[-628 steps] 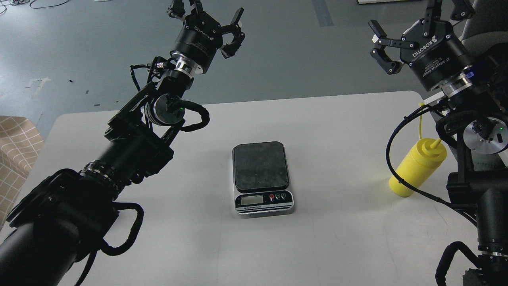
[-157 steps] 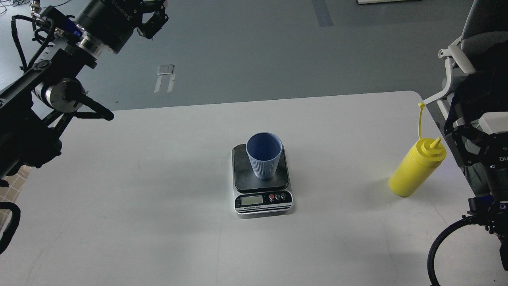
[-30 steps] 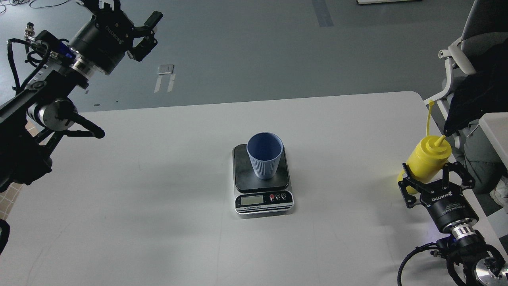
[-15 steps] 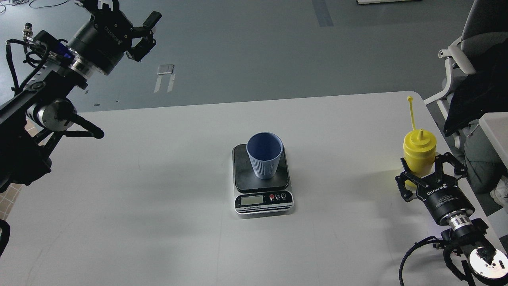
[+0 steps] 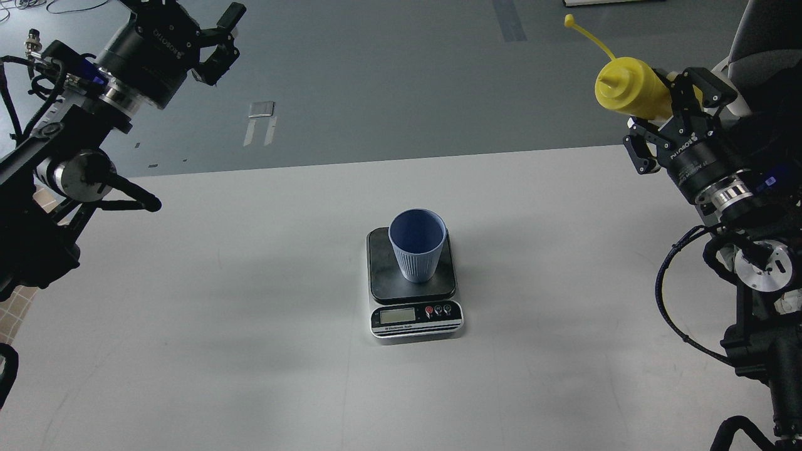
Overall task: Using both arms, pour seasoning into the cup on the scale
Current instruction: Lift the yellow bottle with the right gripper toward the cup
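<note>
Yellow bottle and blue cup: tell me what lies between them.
Nothing. In the head view the right gripper holds the yellow bottle raised at the upper right; between it and the blue cup on the scale lies only bare white table.

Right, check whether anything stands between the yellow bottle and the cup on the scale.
Nothing visible does. The right end effector holds the bottle high at the right, nozzle pointing left. Between it and the open blue cup on the scale lies only bare table.
</note>
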